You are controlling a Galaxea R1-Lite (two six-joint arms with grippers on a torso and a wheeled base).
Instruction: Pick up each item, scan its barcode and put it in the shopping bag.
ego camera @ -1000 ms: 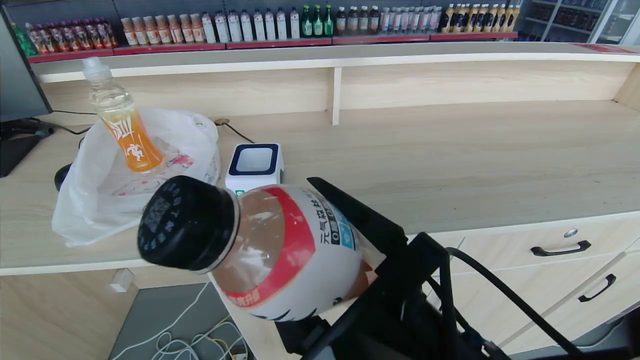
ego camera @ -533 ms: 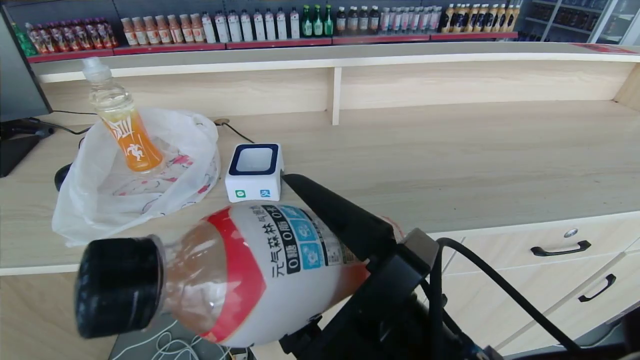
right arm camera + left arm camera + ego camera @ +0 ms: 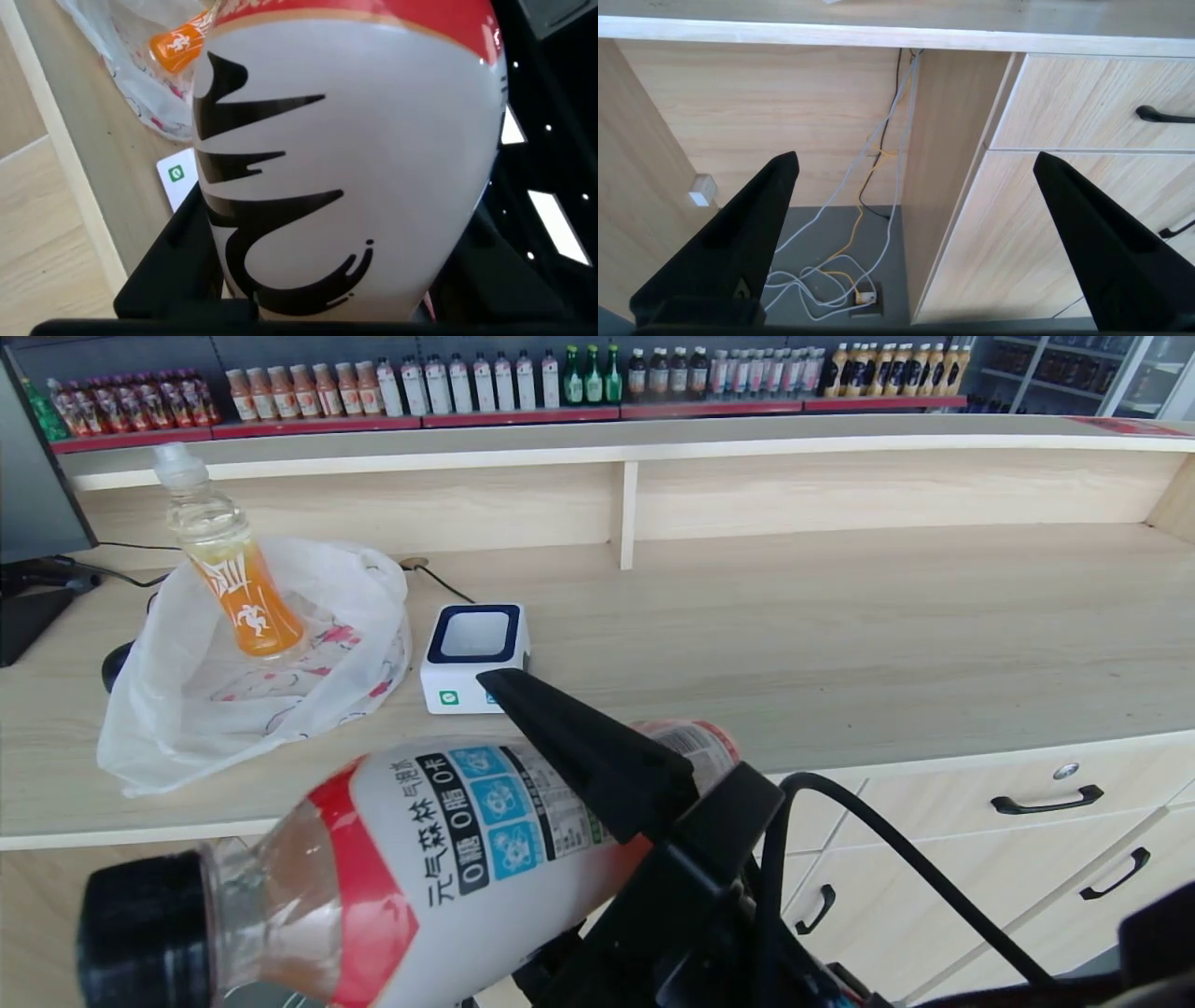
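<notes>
The white-labelled bottle (image 3: 448,859) is gripped firmly around its lower body by the right gripper (image 3: 560,784), whose fingers are seen pressed against both sides of it in the right wrist view. It is held in the air in front of the counter (image 3: 840,635), lying almost level, with its black cap (image 3: 140,933) pointed towards the robot's left. A second ago the cap was turned up towards the camera; since then the bottle has been swung down and leftward, and the printed side of its label has been rolled upward. The near corner of the scanner (image 3: 474,653) is now overlapped by the upper finger. The shopping bag (image 3: 187,709), with the orange bottle (image 3: 233,569) standing in it, is left unmoved beside the scanner. The left gripper (image 3: 915,159) is held spread and unloaded well above the height of the counter top, before cabinet fronts and floor cables (image 3: 831,271).
</notes>
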